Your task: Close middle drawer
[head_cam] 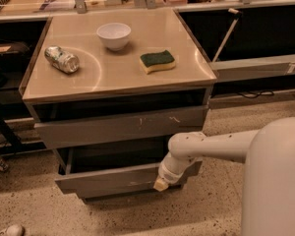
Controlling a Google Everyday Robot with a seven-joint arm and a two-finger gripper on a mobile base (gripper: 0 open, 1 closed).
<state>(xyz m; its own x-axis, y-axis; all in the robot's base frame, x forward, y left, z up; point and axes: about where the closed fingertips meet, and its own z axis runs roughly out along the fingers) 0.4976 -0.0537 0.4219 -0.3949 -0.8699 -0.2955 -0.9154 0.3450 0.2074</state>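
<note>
Resting the gripper [161, 183] against the right end of the middle drawer [108, 180] front, low and near, at the end of the white arm [214, 145] reaching in from the right; not being able to tell whether that claw is apart or together. Sitting pulled out toward the near side beneath the scuffed top drawer [120, 128] and showing a dark strip inside. Counting two drawers standing out. Carrying on the cabinet top [113, 77] one white bowl [114, 35] at the far middle, showing its white inside and outer wall, one crushed can [62, 59] lying at the left, and one green-and-yellow sponge [158, 61] at the right.
</note>
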